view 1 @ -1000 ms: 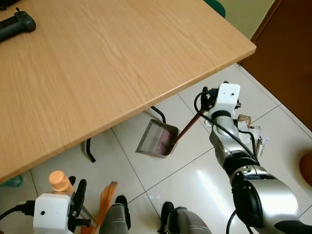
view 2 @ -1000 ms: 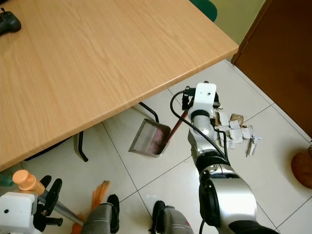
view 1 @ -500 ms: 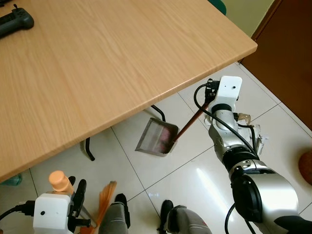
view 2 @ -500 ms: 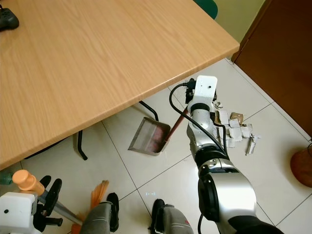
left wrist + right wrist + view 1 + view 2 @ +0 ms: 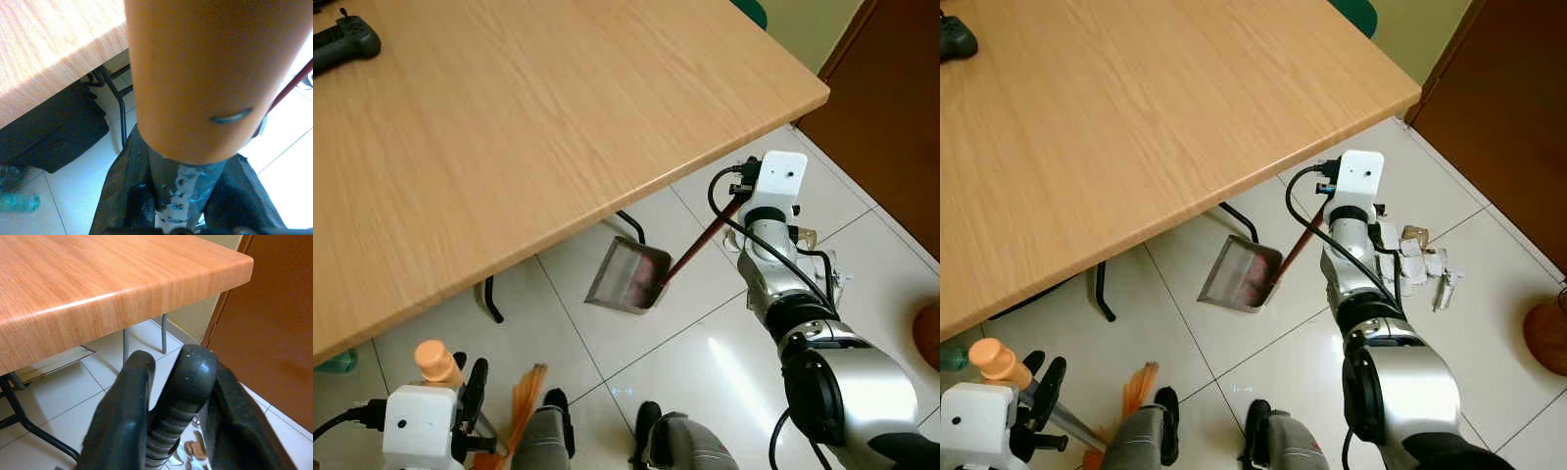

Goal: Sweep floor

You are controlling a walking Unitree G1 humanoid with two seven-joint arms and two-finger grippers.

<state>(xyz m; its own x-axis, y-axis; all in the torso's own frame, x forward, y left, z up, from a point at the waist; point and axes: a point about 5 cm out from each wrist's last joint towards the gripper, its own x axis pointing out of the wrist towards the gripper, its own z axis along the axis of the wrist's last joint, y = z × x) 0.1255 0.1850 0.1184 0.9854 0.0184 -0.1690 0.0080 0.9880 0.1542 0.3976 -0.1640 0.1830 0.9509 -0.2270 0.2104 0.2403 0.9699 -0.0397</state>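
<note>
Dustpan (image 5: 628, 276): on the floor under the worktop (image 5: 509, 137) edge, handle running toward 2 o'clock into right gripper (image 5: 166, 421), fingers clamped on it; broom (image 5: 521, 403), left gripper (image 5: 460, 411) holding its handle

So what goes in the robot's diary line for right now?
right gripper: holding dustpan handle | left gripper: holding broom | litter: unswept

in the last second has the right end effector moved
Yes. The right end effector, shut on the dustpan handle, has shifted toward the table corner and away from the dustpan, which has hardly moved on the floor.
</note>
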